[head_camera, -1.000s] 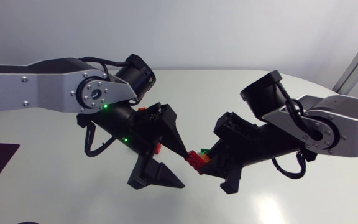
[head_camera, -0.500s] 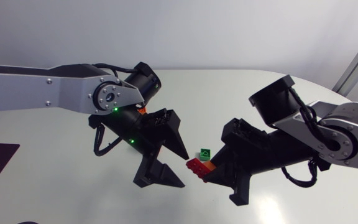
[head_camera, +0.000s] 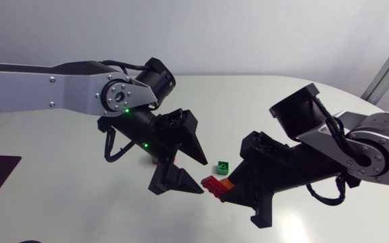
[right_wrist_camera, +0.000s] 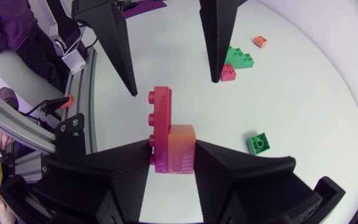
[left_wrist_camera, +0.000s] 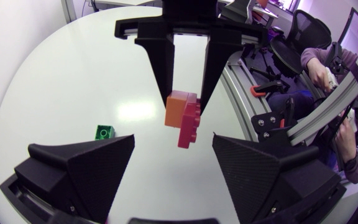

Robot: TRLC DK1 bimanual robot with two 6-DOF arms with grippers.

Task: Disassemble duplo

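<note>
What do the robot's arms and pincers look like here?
The left arm and right arm have silver-grey links with screw-ringed round joints, black wrist housings and looped black cables. Green lights glow on the left arm. The left pincer and right pincer are matte black, with two broad wedge-shaped fingers each.

far green bricks [right_wrist_camera: 241, 60]: part-hidden behind left fingers [right_wrist_camera: 219, 37] | orange brick [head_camera: 226, 182]: half-covered by right fingers [head_camera: 248, 196]

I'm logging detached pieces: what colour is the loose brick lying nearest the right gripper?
Green; the small square plastic brick shows best in the right wrist view.
</note>
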